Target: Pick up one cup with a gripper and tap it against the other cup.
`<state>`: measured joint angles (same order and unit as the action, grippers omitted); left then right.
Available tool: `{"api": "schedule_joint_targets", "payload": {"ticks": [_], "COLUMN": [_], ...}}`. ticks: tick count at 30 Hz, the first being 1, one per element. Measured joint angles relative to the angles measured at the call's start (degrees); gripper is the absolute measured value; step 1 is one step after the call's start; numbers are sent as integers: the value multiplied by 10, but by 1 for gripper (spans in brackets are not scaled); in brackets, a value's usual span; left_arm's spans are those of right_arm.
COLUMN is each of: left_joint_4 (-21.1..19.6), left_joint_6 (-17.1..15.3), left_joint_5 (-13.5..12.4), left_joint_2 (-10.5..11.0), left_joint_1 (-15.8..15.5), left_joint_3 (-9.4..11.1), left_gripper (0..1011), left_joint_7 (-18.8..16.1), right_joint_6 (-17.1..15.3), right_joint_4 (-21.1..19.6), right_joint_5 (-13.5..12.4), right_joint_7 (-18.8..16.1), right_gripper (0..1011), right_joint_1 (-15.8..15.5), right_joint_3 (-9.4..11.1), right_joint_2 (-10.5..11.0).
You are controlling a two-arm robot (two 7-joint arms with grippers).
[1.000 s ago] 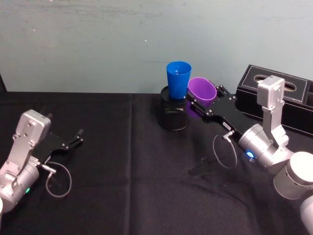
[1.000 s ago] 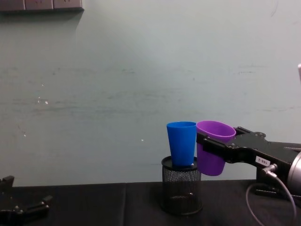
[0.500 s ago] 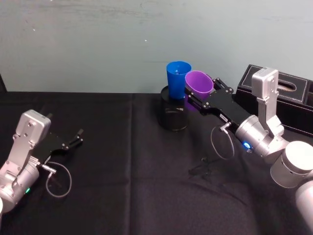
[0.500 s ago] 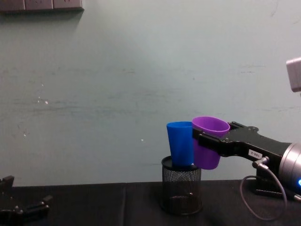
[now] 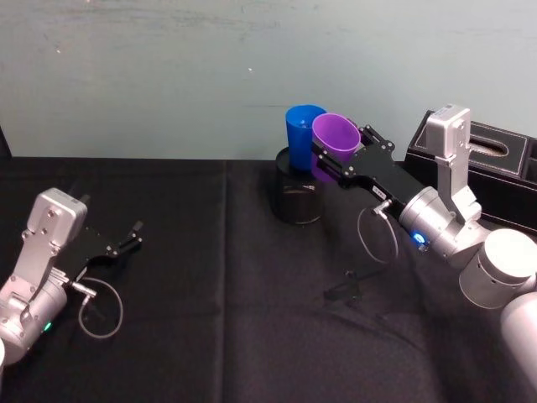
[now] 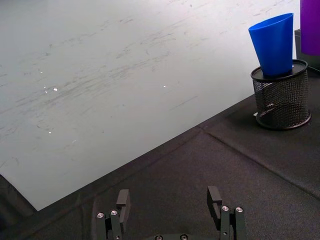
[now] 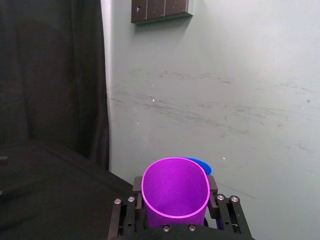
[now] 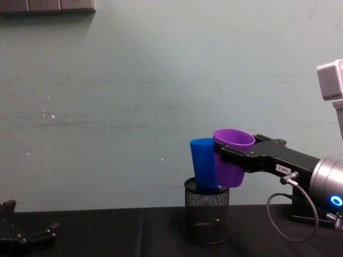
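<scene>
Chest view, side on: the purple cup (image 8: 229, 179) is off the surface and clamped between the two fingers of the right gripper (image 5: 343, 149), which grip its wall below the rim, mouth up. The blue cup (image 8: 201, 163) lies just beyond the gripper's fingertips, on its left side. It stands with its base on top of the upturned black mesh pen holder (image 8: 206, 211), below and ahead of the gripper.

The two cups sit at the same height. The blue one's long axis runs close to vertical. The purple one is tipped a little, with its rim leaning away from the blue cup. In the chest view the purple wall overlaps the blue one, and in the head view the rims look pressed together. They are either touching or a hair apart, and I cannot tell which. From the right wrist view a sliver of blue rim shows straight past the purple rim, so the tap line runs along the gripper's own reach.

By my reading the task is at the tap itself. Any push should be slight, since the blue cup only rests on top of the holder and could tip.

The left gripper (image 6: 169, 200) is parked low above the surface (image 5: 210, 319), well apart from both cups, with its fingers spread. The right arm is much the nearer.
</scene>
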<state>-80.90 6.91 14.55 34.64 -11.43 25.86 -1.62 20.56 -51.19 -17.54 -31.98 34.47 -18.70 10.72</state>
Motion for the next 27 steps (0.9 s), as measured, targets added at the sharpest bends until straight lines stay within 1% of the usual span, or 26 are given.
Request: {"api": "schedule_joint_targets", "payload": {"ticks": [17,27], "left_joint_4": [0,0], "left_joint_6": [0,0], "left_joint_5": [0,0], "left_joint_2": [0,0], "left_joint_1": [0,0], "left_joint_3": [0,0], "left_gripper": [1011,1011], "left_joint_7": [0,0], "right_joint_6": [16,29], "right_joint_4": [41,73], "right_joint_5": [-1,0], "right_joint_7": [-17,-26], "right_gripper": [724,724], "right_joint_1": [25,45], "right_joint_3": [-4,-5], "right_joint_2": [-13,-21]}}
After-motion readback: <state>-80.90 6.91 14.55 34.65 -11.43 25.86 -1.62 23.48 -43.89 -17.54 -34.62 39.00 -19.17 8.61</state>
